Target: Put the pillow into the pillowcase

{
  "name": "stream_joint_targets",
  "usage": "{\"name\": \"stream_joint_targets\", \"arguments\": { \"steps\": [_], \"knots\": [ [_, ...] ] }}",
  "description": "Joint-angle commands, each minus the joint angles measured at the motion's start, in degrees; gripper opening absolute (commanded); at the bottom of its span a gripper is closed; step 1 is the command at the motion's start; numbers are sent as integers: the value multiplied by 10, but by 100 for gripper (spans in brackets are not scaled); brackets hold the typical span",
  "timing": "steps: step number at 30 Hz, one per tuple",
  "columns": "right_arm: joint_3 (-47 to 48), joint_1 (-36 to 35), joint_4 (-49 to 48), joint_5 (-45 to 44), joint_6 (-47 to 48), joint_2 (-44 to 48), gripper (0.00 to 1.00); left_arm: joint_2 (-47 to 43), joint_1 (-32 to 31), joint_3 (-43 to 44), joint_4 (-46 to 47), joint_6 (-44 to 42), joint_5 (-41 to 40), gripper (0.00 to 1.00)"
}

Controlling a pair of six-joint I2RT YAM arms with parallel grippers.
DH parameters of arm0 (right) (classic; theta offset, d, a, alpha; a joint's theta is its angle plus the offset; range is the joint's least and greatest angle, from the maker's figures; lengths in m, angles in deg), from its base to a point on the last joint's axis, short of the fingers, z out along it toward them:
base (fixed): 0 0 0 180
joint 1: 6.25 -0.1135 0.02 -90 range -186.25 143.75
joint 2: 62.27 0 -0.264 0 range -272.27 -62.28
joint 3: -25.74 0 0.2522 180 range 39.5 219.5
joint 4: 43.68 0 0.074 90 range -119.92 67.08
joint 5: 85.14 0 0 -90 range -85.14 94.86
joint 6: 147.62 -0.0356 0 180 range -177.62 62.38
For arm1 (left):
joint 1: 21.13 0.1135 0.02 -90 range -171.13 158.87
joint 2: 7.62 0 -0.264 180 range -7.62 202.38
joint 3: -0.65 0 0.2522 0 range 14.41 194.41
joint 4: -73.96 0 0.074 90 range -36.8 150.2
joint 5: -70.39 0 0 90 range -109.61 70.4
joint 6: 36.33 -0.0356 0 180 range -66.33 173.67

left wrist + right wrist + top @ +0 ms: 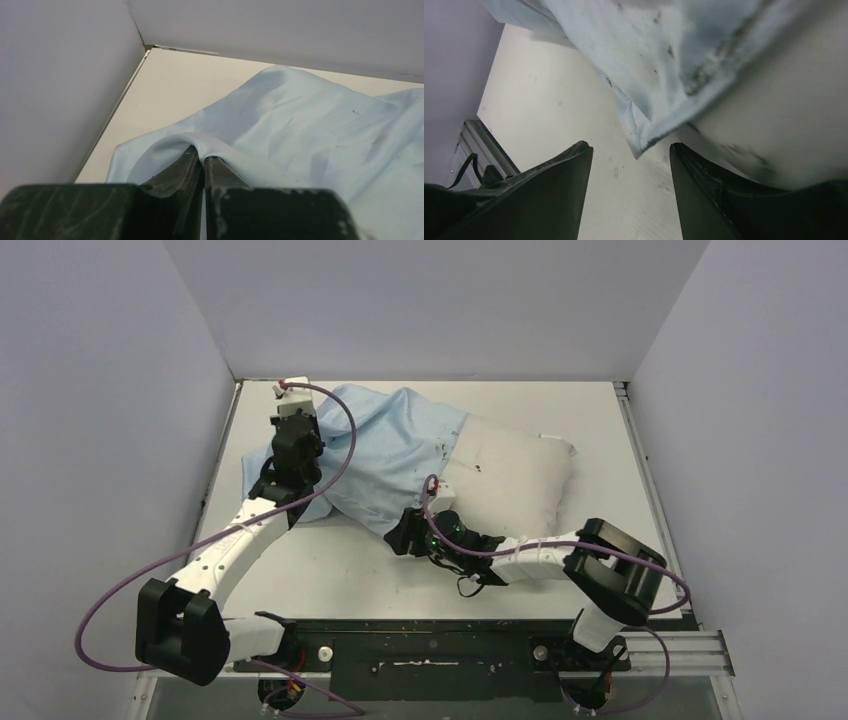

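Pillow (pixel 512 478) one, partly inside one pillowcase (pixel 385 440); left gripper (pixel 201 156) pinches pillowcase.

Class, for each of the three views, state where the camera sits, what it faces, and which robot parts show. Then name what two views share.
Top external: above and behind the bases, looking down on the table; left arm and right arm show.
Left wrist: well above the table, facing the table's far left corner; left hand shut on a pillowcase fold.
Right wrist: near the tabletop, facing the pillowcase hem against the pillow; right hand open.
Shared: both wrist views show the pillowcase.
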Motion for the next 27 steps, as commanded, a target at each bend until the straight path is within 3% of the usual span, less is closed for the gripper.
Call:
{"name": "stream_joint_targets", "arguments": {
  "steps": [1,2,3,4,6,9,13,16,19,21,23,27],
  "knots": [
    [61,-16,-85,-38,9,-54,58,-5,6,45,-27,31,39,4],
    [66,-17,-86,-40,12,-60,53,-4,7,48,-32,31,41,4],
    [69,-17,-88,-43,16,-62,41,-1,9,53,-42,29,44,5],
    [69,-16,-87,-51,21,-59,22,3,12,64,-57,26,53,5],
    [59,-17,-64,-79,36,-31,0,21,26,100,-103,24,71,6],
    [16,-17,-4,-131,54,51,0,57,60,163,-145,24,87,6],
    [-69,-19,48,-187,50,178,0,110,113,214,-77,28,158,6],
    [-102,-22,68,-205,37,222,0,179,135,260,-26,30,185,9],
    [-103,-23,64,-206,44,229,0,259,152,329,-65,42,257,42],
    [-88,-24,65,-208,56,230,0,304,151,422,-230,44,261,55],
    [-78,-23,62,-209,63,230,0,307,149,439,-297,59,242,62],
    [-66,-20,55,-208,72,224,0,207,148,336,-307,94,211,67]
  ]
}}
